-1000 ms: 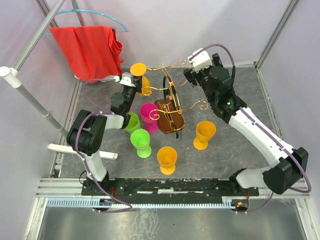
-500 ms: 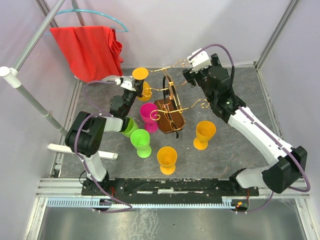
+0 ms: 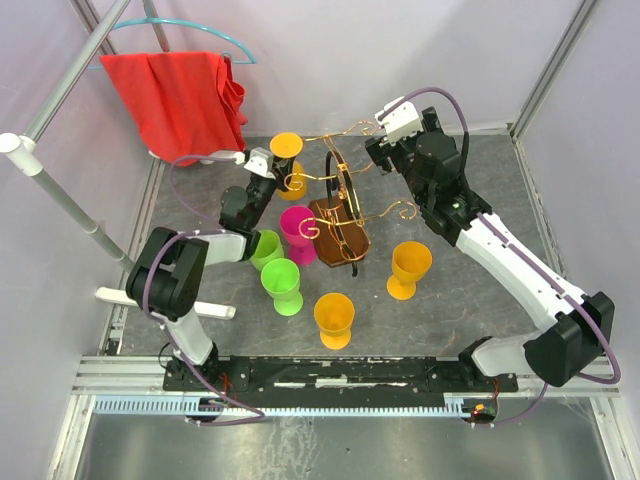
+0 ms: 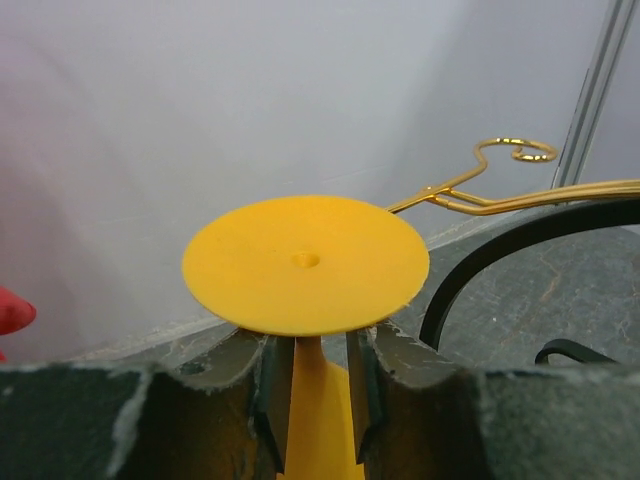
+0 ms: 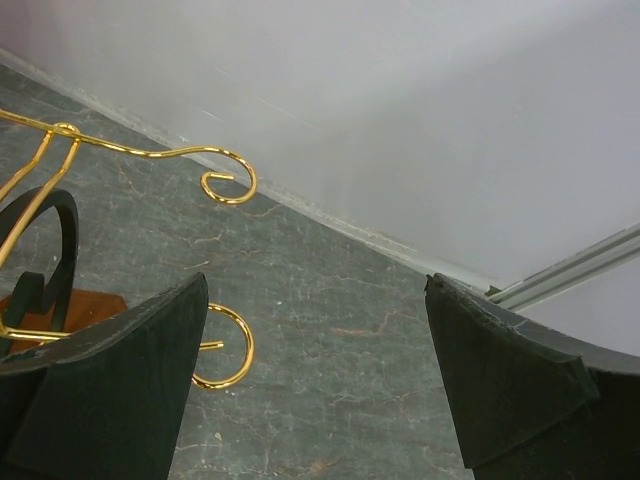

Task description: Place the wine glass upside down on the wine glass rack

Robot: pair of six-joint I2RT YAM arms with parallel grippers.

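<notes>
— Where is the wine glass [image 4: 305,265] just now?

— Right in my left gripper [image 4: 320,405]. It is upside down: the round foot lies flat just above my fingers [image 4: 272,385], and the stem drops straight down between them. So its long axis is vertical, crosswise to my reach.

— Are you clamped on it?

— I cannot tell. My fingers flank the stem very closely on both sides, but whether they press it or merely stand beside it does not show.

— And the wine glass rack [image 3: 330,212]?

— Ahead of me and to my right. One gold wire arm [image 4: 470,203] runs in from that side, meets the foot's far right edge and passes out of my sight behind it. I cannot make out whether the stem sits in the slot with the foot borne on the wires.

— What does the next move turn on?

— On that one contact, I judge. If the foot rests on the arm, I need only spread and draw back level, without nudging the stem. If not, the glass must go further right along the arm.

— Could the right gripper [image 5: 318,380] help?

— It hangs on the rack's other side from me, fingers spread wide with nothing between them. I am the nearer.
</notes>
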